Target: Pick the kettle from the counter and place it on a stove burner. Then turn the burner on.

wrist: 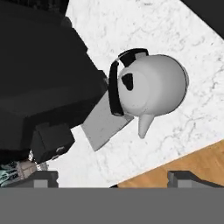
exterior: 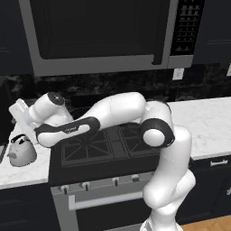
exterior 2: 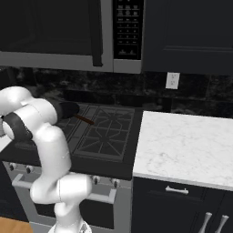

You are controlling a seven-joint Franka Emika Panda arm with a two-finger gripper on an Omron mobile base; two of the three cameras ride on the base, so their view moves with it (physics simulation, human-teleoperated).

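Gripper point(wrist: 109, 177): jaws spread wide, nothing held, poised above the kettle point(wrist: 151, 89). Kettle: upright near the counter point(wrist: 192, 109) front edge, beside the stove, handle arching across its lid.

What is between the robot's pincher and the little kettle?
Nothing. In the hand view, the open gripper hangs above the kettle, with a black machine and its grey tray right beside it.
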